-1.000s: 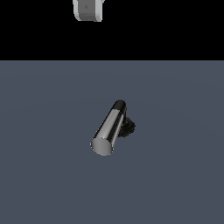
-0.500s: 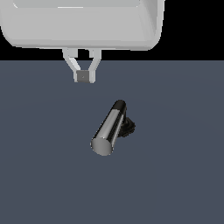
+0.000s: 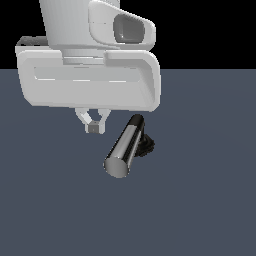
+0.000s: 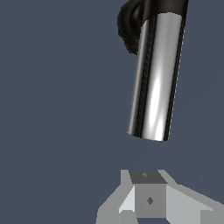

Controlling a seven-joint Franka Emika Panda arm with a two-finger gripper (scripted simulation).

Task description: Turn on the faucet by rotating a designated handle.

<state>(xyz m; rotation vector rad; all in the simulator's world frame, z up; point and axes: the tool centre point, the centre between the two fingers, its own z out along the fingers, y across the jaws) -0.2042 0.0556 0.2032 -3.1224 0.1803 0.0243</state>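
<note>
Pincer descending toward the faucet — approach still under way, no contact yet.

Since half a second ago the white arm has dropped much lower in the exterior view, and the pincer now hangs well above the handle, on the exterior view's left, fingertips pressed together and holding nothing. The handle — a chrome bar joined to the faucet with its black base — lies unmoved on the grey counter, flat round end facing the camera. In the wrist view the pincer sits short of the handle's free end, so my guess is a sideways push comes next rather than a grasp.
</note>
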